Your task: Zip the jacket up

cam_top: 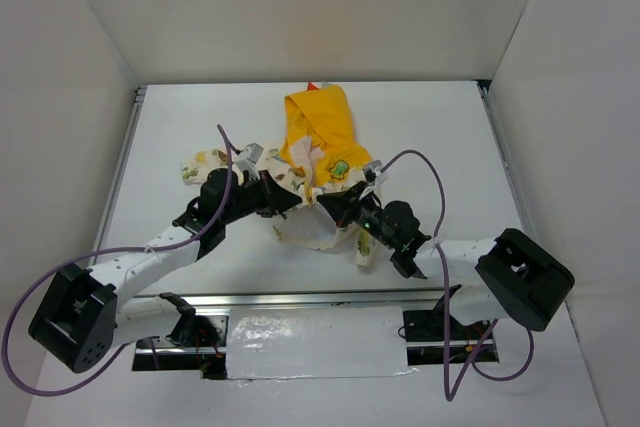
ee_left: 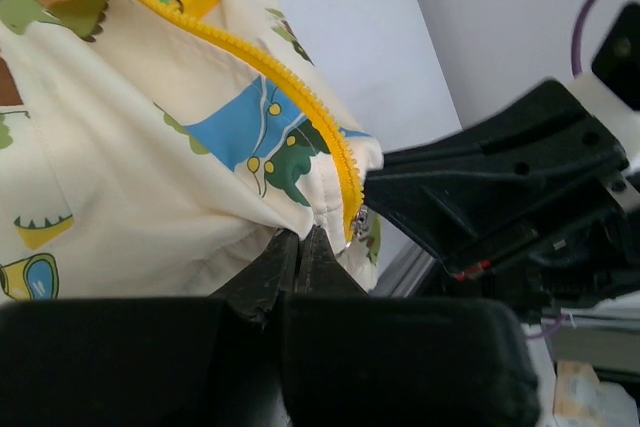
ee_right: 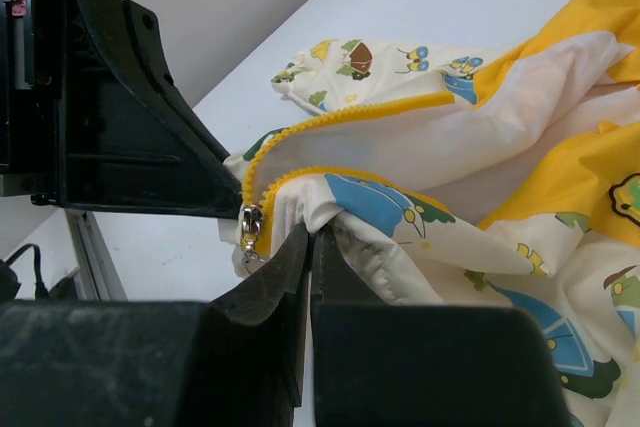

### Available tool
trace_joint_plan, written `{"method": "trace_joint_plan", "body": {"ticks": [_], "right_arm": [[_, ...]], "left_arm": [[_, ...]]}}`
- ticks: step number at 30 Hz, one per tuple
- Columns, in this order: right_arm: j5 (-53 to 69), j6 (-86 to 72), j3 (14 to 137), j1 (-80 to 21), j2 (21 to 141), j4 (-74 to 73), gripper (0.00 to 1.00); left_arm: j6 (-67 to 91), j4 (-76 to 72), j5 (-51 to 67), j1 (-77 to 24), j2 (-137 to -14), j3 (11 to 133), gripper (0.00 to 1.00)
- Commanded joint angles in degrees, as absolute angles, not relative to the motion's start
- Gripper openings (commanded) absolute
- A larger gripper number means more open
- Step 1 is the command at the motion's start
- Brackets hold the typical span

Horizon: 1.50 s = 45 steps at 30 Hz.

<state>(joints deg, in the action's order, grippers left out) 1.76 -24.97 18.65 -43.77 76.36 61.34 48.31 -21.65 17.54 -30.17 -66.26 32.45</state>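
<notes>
Count first: two arms, two tools, one jacket, one bench.

Nearest the camera, between the arm bases, there's a shiny patch [cam_top: 318, 345] stuck along the front edge of the bench [cam_top: 440, 137]. A purple cable [cam_top: 150, 247] loops off each arm.

The left tool [cam_top: 288, 203] has its fingers pressed tight together with no gap. In the left wrist view they're pinching cream fabric at the bottom edge of the jacket [cam_top: 318, 162], right next to the yellow zipper [ee_left: 290, 87].

The right tool [cam_top: 332, 209] looks the same: fingers clamped shut on a fold of the printed fabric, just beside the metal slider [ee_right: 250, 222]. The slider sits down at the hem end. From there the two rows of yellow teeth split apart, so the front is open. The two tools are very close, nearly tip to tip, and each wrist camera has the other one's black body filling one side of the shot.

The jacket is around the middle of the bench, bunched up where the tools are holding it. One sleeve [cam_top: 200, 162] trails off to the left. Further back, the yellow-orange hood [cam_top: 320, 117] lies flat and points at the far wall.
</notes>
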Motion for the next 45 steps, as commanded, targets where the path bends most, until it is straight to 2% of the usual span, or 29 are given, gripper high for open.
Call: {"method": "trace_joint_plan", "body": {"ticks": [1,7,15,23,30,32,34,35,36,42,45], "right_arm": [[8.8,-23.6,21.3,-41.9,76.0,64.1,0.00],[13.6,-21.7,23.1,-40.8,74.8,59.4,0.00],[7.9,-23.6,21.5,-40.8,71.2,55.8,0.00],[10.3,-26.5,23.1,-41.5,72.4,52.4,0.01],[9.5,-28.6,23.6,-42.1,73.2,49.0,0.22],[9.1,-29.4,23.8,-42.2,73.5,47.6,0.22],[7.8,-29.6,24.1,-42.2,73.5,45.1,0.28],[7.4,-29.9,24.7,-42.1,73.3,44.0,0.36],[7.0,-30.1,25.0,-42.2,73.0,42.8,0.40],[3.6,-30.6,27.1,-42.1,69.2,35.1,0.46],[2.3,-30.8,29.1,-42.2,66.6,28.7,0.58]], "left_arm": [[44.3,-26.6,28.3,-30.7,-66.0,32.3,0.00],[38.6,-22.3,31.9,-30.7,-68.7,34.4,0.00],[31.9,-10.0,21.5,-30.7,-65.9,35.8,0.00],[32.1,-11.9,22.2,-30.7,-66.4,35.1,0.00],[33.7,-15.8,28.3,-30.6,-69.9,35.4,0.00],[34.0,-16.5,29.8,-30.7,-71.1,35.2,0.00],[34.3,-16.3,30.6,-30.7,-72.0,35.3,0.00],[34.2,-16.2,30.7,-30.7,-72.9,35.4,0.00],[34.2,-15.9,30.8,-30.7,-73.4,35.5,0.00],[34.4,-15.9,31.5,-30.7,-75.3,35.7,0.00],[34.6,-16.2,32.1,-30.7,-76.2,36.0,0.00]]}}
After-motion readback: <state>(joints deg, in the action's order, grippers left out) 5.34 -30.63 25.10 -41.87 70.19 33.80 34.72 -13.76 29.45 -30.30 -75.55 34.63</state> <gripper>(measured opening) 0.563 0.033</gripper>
